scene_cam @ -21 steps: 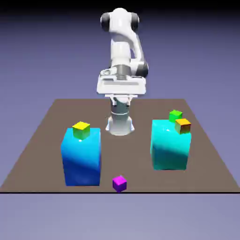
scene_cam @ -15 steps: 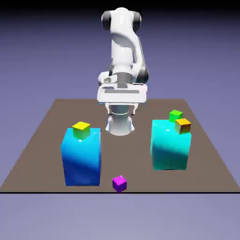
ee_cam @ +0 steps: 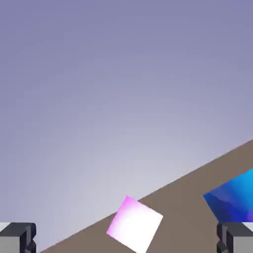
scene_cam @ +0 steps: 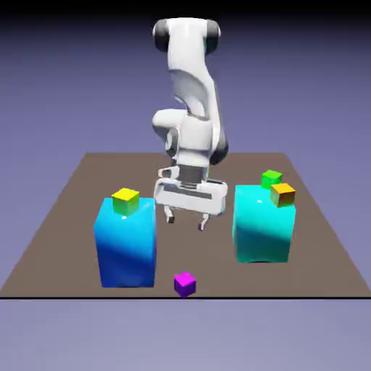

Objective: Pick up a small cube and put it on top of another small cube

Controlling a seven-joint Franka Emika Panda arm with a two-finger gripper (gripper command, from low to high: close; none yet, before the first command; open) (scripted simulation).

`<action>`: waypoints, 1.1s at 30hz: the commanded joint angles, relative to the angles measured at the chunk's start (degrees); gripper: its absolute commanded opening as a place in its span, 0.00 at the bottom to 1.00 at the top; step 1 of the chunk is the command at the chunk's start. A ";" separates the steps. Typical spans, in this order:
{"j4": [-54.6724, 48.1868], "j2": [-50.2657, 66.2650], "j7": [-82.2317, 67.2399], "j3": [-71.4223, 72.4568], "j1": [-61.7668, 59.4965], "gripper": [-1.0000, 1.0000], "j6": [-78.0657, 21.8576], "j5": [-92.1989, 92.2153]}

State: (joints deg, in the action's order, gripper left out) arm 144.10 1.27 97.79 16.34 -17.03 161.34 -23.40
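Exterior view: white two-finger gripper [scene_cam: 186,222] hangs above the brown table [scene_cam: 65,217], jaws spread wide, nothing between them, between the tall blue block [scene_cam: 126,245] at its 8 o'clock and the tall cyan block [scene_cam: 264,223] at its 3 o'clock. Tiny magenta-purple cube [scene_cam: 185,283] sits alone near the table's front edge, at 6 o'clock from the gripper, well apart. Small yellow cube [scene_cam: 125,200] tops the blue block; small orange cube [scene_cam: 282,193] and small green cube [scene_cam: 272,177] top the cyan one. Hand view: magenta-purple cube [ee_cam: 134,224] low between the finger tips [ee_cam: 18,236], untouched.
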 commanded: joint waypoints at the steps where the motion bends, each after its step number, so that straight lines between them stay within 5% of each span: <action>1: -0.76 1.53 2.50 0.74 -0.77 0.50 -0.57 -1.06; 14: -10.32 20.71 33.77 9.97 -10.78 0.50 -7.73 -14.29; 21: -14.87 31.22 41.63 1.12 -4.36 0.50 -2.05 -24.45; 22: -14.87 31.22 41.63 1.12 -4.36 0.00 -2.05 -24.45; 28: -10.38 20.85 33.88 9.85 -10.69 0.00 -7.65 -14.42; 33: -20.12 19.71 25.96 16.63 -17.96 0.00 -9.73 -17.33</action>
State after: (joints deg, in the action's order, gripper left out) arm 123.98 20.98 123.75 32.97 -34.98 151.68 -40.72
